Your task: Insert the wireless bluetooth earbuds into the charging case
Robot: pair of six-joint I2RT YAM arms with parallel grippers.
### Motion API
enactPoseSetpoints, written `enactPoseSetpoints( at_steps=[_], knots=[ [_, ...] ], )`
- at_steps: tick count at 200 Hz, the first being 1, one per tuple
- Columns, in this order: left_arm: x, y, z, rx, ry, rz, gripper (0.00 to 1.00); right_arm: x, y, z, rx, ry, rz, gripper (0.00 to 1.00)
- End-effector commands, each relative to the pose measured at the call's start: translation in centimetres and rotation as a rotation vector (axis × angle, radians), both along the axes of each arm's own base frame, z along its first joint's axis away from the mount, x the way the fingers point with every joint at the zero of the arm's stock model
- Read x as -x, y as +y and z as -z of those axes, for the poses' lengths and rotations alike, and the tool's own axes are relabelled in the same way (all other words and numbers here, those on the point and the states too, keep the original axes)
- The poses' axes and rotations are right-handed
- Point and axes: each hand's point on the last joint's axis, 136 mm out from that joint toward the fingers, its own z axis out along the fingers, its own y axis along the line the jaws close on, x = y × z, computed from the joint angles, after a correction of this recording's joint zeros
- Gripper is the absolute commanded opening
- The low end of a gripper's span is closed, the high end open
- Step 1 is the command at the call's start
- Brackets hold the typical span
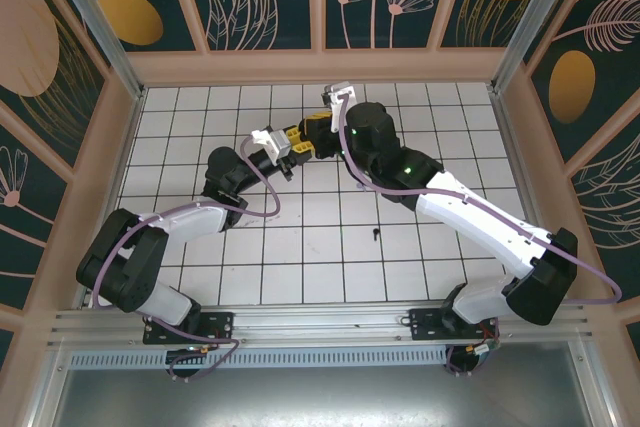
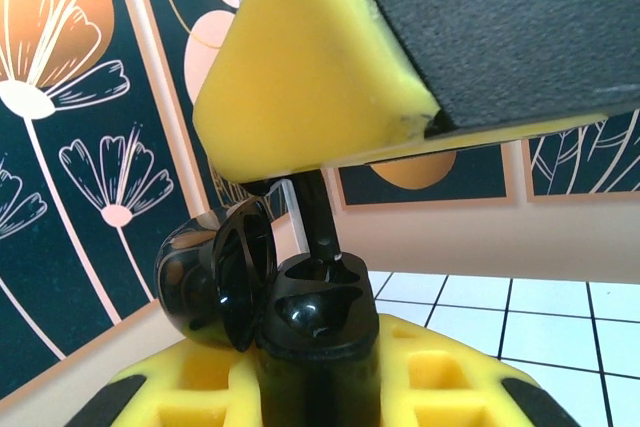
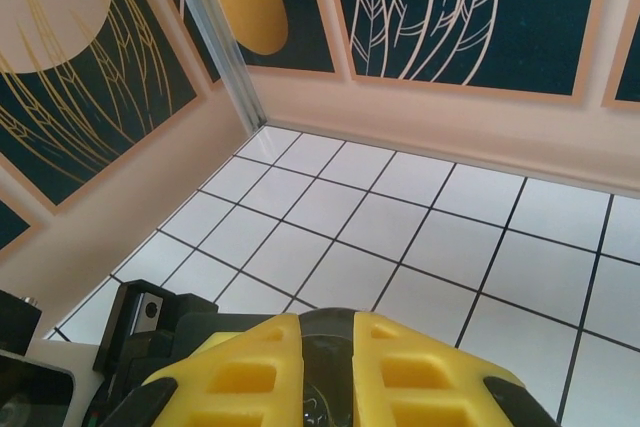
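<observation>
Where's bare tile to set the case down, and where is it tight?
Bare table: the far-left corner tiles, the far-right tiles, and the near strip between the arm bases. Tight: centre-back, where the left gripper's charging case meets the right gripper's black earbud. A second black earbud lies mid-table.
</observation>
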Motion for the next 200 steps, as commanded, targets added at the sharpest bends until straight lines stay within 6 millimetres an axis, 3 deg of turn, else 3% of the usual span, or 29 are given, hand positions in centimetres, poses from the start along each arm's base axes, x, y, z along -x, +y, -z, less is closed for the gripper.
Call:
enactPoseSetpoints(
  at_steps=[1, 200],
  knots=[
    [1.0, -0.2, -2.9, 0.045, -0.070, 0.031, 0.00, -0.3, 0.5, 0.1, -0.023, 0.001, -0.011, 0.15],
    [0.6, -0.2, -3.9, 0.055, -0.062, 0.024, 0.00, 0.8, -0.2, 3.0, 0.036, 0.046, -0.034, 0.13]
  ],
)
